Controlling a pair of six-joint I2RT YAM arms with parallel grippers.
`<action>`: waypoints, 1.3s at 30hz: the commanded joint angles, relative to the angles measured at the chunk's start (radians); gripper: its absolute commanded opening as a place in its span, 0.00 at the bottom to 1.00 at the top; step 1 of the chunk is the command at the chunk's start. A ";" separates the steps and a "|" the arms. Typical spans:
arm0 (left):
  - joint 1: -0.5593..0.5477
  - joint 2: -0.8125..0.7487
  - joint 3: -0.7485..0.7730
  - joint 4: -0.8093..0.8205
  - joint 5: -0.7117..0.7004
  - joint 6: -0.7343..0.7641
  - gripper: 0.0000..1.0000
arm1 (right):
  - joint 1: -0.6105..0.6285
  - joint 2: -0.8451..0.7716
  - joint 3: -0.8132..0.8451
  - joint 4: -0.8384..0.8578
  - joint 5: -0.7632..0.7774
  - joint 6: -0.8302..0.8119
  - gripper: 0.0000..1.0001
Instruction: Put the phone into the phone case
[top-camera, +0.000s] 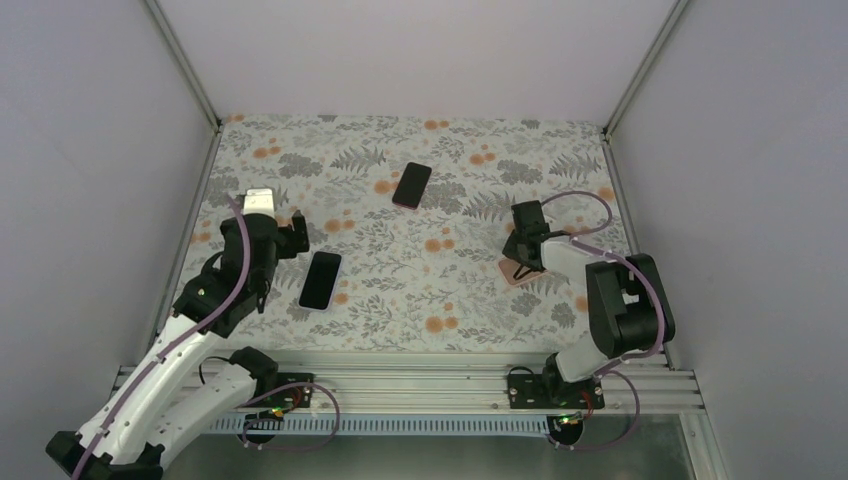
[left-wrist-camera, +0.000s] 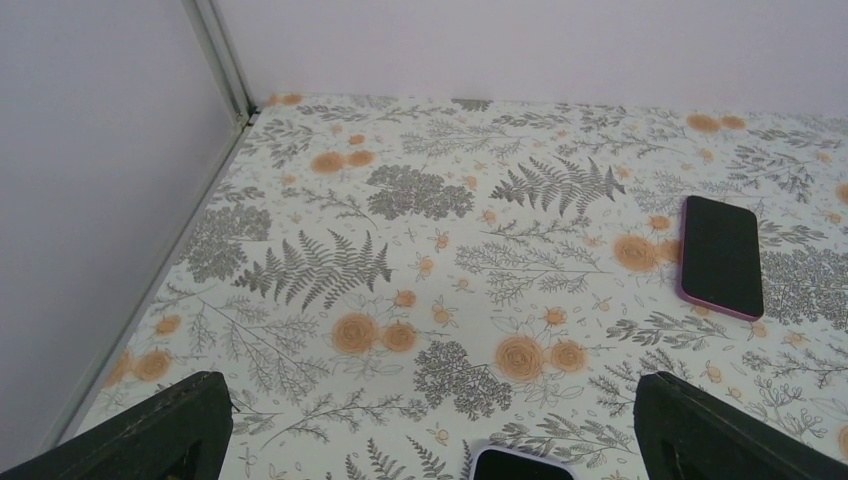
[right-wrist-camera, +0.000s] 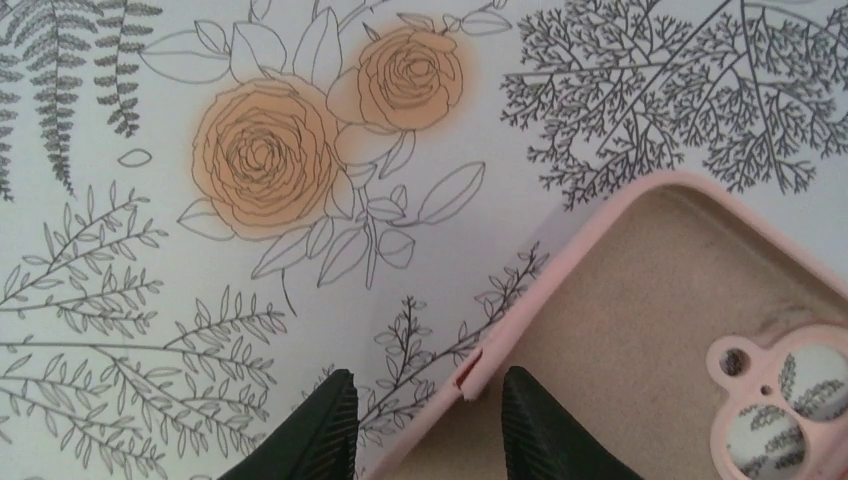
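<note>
Pink phone case (right-wrist-camera: 640, 330) lies cavity-up, rim between right fingers (right-wrist-camera: 310, 435); left fingers (left-wrist-camera: 140, 430) spread.

No readable text, label, brand or number anywhere — only the floral print on the table (top-camera: 420, 290).

Lighting and picture quality: even, soft, bright; all three views usable.

Top external view: diffuse light with no visible source, pale walls lit evenly, table (top-camera: 420, 290) well exposed; only faint soft shadows under the arms; no glare on the two dark phone screens; sharp throughout. Left wrist view: equally bright, mid-field crisp, left gripper (left-wrist-camera: 430, 440) fingers (left-wrist-camera: 150, 435) dark and slightly soft at the bottom corners. Right wrist view: close range, floral print sharp, pink phone case (right-wrist-camera: 650, 340) slightly soft with a soft shadow along its edge; right gripper (right-wrist-camera: 425, 425) fingertips (right-wrist-camera: 320, 425) underexposed, nearly black.
</note>
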 joint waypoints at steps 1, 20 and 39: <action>0.032 -0.002 -0.007 0.034 0.045 0.023 1.00 | -0.012 0.042 0.022 -0.005 0.023 0.002 0.33; 0.119 0.016 -0.010 0.053 0.160 0.042 1.00 | 0.108 -0.012 0.063 -0.077 -0.112 -0.181 0.04; 0.134 0.028 -0.011 0.058 0.176 0.047 1.00 | 0.622 0.133 0.216 -0.099 -0.226 -0.446 0.04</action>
